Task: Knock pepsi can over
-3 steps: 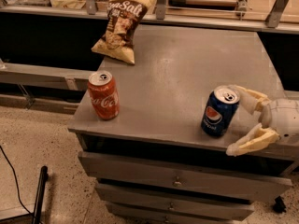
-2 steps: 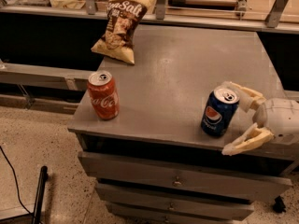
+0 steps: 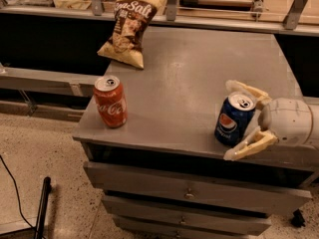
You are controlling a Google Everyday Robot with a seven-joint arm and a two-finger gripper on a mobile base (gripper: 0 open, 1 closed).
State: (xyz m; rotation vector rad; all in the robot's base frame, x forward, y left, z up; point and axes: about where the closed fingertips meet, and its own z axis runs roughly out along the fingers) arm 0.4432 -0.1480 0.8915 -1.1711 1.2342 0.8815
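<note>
Grey metal cabinet (image 3: 189, 83), top beneath the gripper (image 3: 229, 121) at its right front edge; drawers (image 3: 189, 195) below it; speckled floor (image 3: 45, 143) lower left; pale ledge (image 3: 214, 23) beyond.

Cabinet top (image 3: 199, 73): pepsi can (image 3: 234, 119) front right, gripper (image 3: 229, 121) straddling it; Coca-Cola can (image 3: 110, 102) front left, chip bag (image 3: 127, 29) behind.

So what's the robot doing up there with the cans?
The robot's gripper is at the front right corner of the grey cabinet top. It is open, with one finger on each side of the pepsi can. The can is standing up, not knocked over yet. A red Coca-Cola can stands near the front left edge and a chip bag lies at the back, both well away from the gripper.
</note>
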